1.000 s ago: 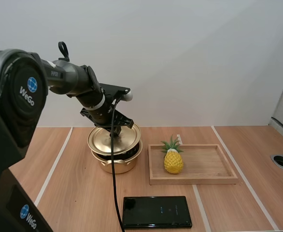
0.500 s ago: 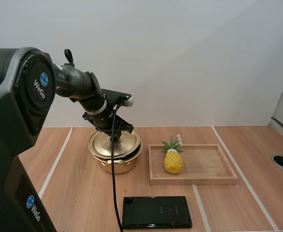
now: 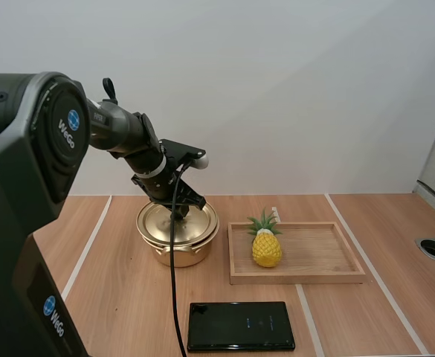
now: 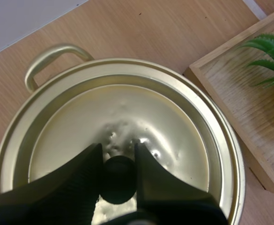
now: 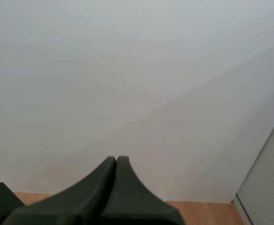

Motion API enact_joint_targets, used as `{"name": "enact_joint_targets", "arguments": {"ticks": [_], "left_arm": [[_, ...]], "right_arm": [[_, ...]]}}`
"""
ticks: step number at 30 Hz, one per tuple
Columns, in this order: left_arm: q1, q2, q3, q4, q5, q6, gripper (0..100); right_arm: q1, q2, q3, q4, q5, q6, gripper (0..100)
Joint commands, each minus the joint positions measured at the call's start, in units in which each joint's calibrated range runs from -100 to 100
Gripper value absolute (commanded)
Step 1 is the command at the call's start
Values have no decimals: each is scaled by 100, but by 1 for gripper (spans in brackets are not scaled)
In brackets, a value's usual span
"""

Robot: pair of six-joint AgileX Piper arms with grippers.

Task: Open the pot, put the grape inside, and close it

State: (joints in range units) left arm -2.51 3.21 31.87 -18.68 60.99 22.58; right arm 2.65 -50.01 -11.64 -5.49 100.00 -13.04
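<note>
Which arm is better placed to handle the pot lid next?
Left. The left gripper pinches the knob of the lid sitting on the pot; the right gripper is shut on nothing, aimed above the table.

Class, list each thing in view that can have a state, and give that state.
pot: closed
lid: seated on pot
left gripper: shut on the lid's knob
right gripper: shut, empty
pineapple: lying in tray
phone: lying flat, screen dark
</note>
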Motion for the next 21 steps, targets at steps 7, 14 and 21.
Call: {"name": "enact_joint_targets", "arguments": {"ticks": [7,14,21], "left_arm": [[-12,303,70,-103,26,27,0],[-12,303,70,-52,862,128,0],[-12,303,70,856,923,-313,0]], "right_arm": [[-26,-73,-37,-75,0,-74,0],[-26,-73,-37,-75,0,-74,0],[-26,-73,-37,-75,0,-74,0]]}}
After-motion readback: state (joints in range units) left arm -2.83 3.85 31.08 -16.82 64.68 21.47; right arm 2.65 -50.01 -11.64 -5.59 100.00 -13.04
